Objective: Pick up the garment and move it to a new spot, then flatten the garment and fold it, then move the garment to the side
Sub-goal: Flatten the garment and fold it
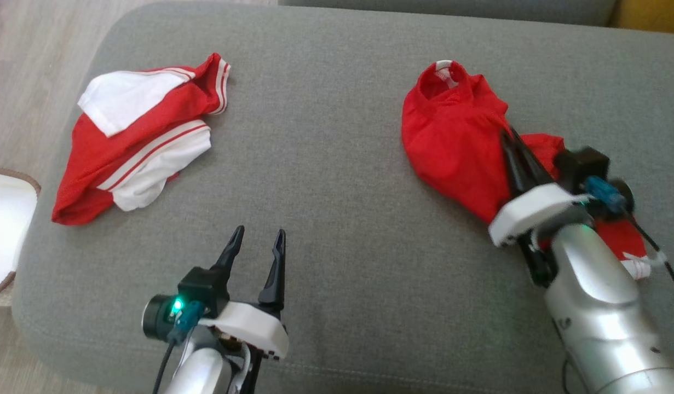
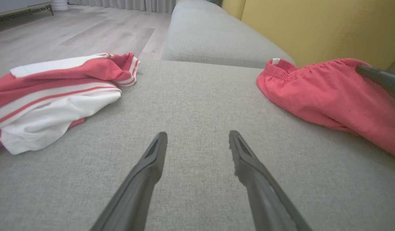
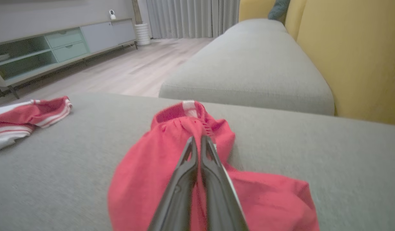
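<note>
The garment [image 1: 451, 137] is red with a little white and an elastic waistband and lies crumpled on the right of the grey sofa seat [image 1: 337, 164]. My right gripper [image 1: 506, 134] rests on its middle, shut, with a fold of the red cloth pinched at the fingertips [image 3: 197, 138]. The garment [image 3: 146, 173] bunches up around those fingers. From the left wrist it shows at the right [image 2: 329, 93]. My left gripper [image 1: 259, 232] hovers open over bare seat near the front edge, well left of the garment, nothing between its fingers [image 2: 197, 134].
A second red-and-white striped garment [image 1: 134, 142] lies crumpled at the seat's left end. A white round object [image 1: 3, 230] sits off the seat's left edge. Beyond are another grey cushion [image 3: 248, 64], a yellow backrest [image 3: 361, 48], wooden floor and a low cabinet [image 3: 56, 45].
</note>
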